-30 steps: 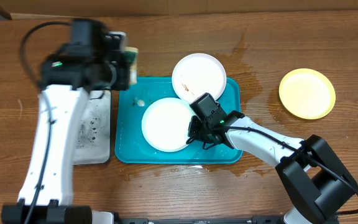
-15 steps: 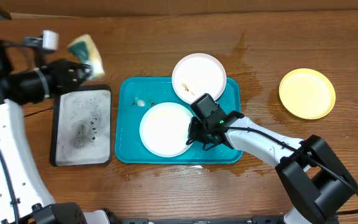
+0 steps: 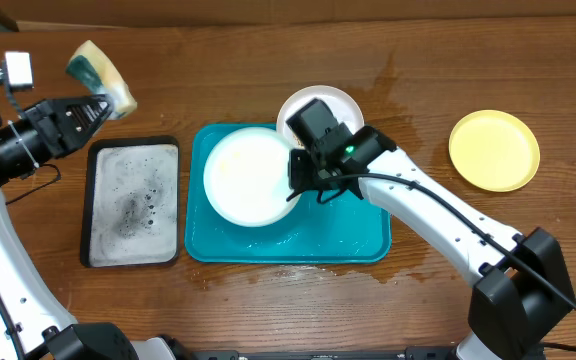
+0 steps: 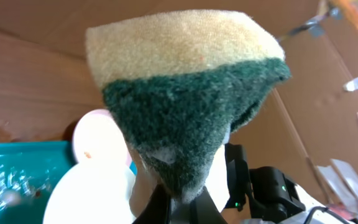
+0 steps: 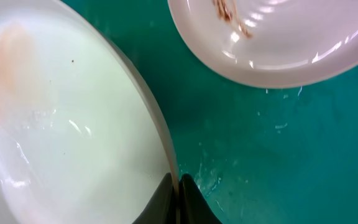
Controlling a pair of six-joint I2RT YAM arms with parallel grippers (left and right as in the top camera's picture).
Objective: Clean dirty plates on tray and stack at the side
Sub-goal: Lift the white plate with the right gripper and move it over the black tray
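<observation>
My right gripper (image 3: 296, 182) is shut on the right rim of a white plate (image 3: 246, 175), which hangs raised and tilted over the left half of the teal tray (image 3: 338, 235). The right wrist view shows the rim pinched between the fingers (image 5: 178, 186), the plate (image 5: 61, 124) wet with a faint pinkish smear. A second white plate (image 3: 346, 103) with brown smears (image 5: 229, 12) leans on the tray's back rim, partly under my right arm. The pale yellow plate (image 3: 494, 150) lies on the table at far right. My left gripper (image 3: 93, 105) is shut on a yellow-green sponge (image 3: 103, 80), held up at the back left.
A black-rimmed tray (image 3: 133, 203) with soapy white inside lies left of the teal tray. Water is spread on the wood (image 3: 398, 110) behind and right of the tray. Cardboard walls stand along the back edge.
My right gripper shut on the plate's rim, then lifted it up and to the back left. The left arm swung the sponge out to the far left.
</observation>
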